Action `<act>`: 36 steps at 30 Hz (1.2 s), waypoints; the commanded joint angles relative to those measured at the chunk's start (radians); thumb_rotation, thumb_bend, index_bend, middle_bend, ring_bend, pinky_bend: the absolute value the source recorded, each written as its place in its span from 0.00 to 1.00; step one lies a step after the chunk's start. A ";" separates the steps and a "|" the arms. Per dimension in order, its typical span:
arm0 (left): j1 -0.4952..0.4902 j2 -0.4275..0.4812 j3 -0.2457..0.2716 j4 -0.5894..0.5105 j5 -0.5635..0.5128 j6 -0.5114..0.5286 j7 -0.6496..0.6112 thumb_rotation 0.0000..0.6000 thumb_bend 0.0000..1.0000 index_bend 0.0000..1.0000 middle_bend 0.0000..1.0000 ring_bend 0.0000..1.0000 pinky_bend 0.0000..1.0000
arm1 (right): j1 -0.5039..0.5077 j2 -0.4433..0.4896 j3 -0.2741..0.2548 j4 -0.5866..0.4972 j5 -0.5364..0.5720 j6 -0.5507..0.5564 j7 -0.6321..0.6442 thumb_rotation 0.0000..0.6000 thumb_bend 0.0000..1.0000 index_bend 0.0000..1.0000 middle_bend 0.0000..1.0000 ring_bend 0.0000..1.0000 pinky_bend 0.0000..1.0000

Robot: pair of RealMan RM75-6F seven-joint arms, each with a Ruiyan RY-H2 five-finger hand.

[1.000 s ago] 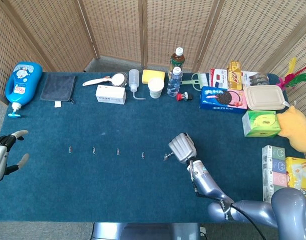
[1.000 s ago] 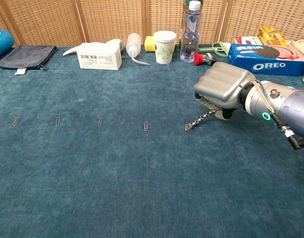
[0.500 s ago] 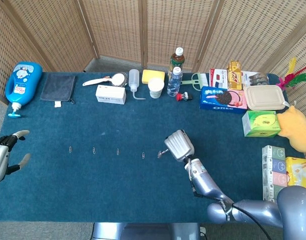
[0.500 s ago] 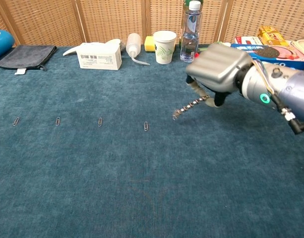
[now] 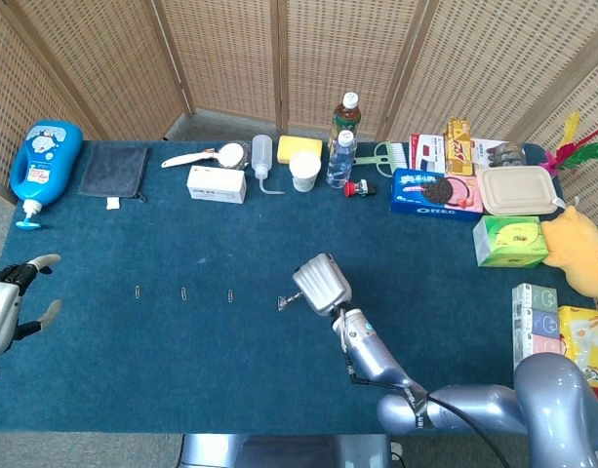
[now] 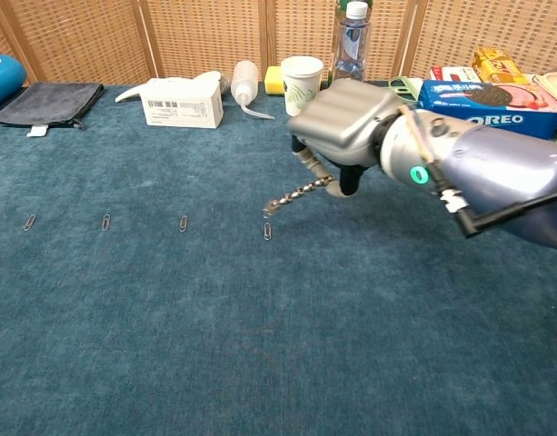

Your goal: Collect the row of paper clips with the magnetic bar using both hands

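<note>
R hand hangs over the desk mid-front, fingers curled down round the magnetic bar & pinching its upper end; the bar slants down-left w/ clips already stuck at its low tip. Its low tip sits just above the nearest loose paper clip, not clearly touching (head view puts tip & clip right together). 3 more paper clips run left in the same row, apart from each other. L hand is at the desk's left edge, well apart from the row, fingers spread, holding nothing.

Far side of the desk, left to right: blue bottle, dark cloth, white box, squeeze bottle, paper cup, water bottle, Oreo box. Wicker screen stands behind it all.
</note>
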 commanded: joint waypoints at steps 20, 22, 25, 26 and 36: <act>0.020 0.012 0.008 -0.002 -0.004 0.016 -0.001 1.00 0.51 0.24 0.38 0.39 0.48 | 0.096 -0.133 -0.025 0.202 0.072 -0.057 -0.037 1.00 0.40 0.64 0.76 0.85 0.77; 0.021 0.013 0.007 -0.003 -0.005 0.016 0.000 1.00 0.51 0.24 0.38 0.39 0.48 | 0.098 -0.137 -0.028 0.209 0.074 -0.060 -0.036 1.00 0.40 0.64 0.76 0.85 0.77; 0.021 0.013 0.007 -0.003 -0.006 0.015 0.000 1.00 0.51 0.24 0.38 0.39 0.48 | 0.101 -0.142 -0.030 0.216 0.074 -0.062 -0.033 1.00 0.40 0.64 0.76 0.85 0.77; 0.021 0.013 0.007 -0.003 -0.006 0.014 0.000 1.00 0.51 0.24 0.38 0.39 0.48 | 0.102 -0.143 -0.030 0.218 0.074 -0.062 -0.032 1.00 0.40 0.64 0.76 0.85 0.77; 0.018 0.009 0.006 0.001 -0.006 0.010 0.000 1.00 0.51 0.24 0.38 0.39 0.48 | 0.111 -0.138 -0.034 0.207 0.084 -0.066 -0.034 1.00 0.40 0.47 0.68 0.81 0.77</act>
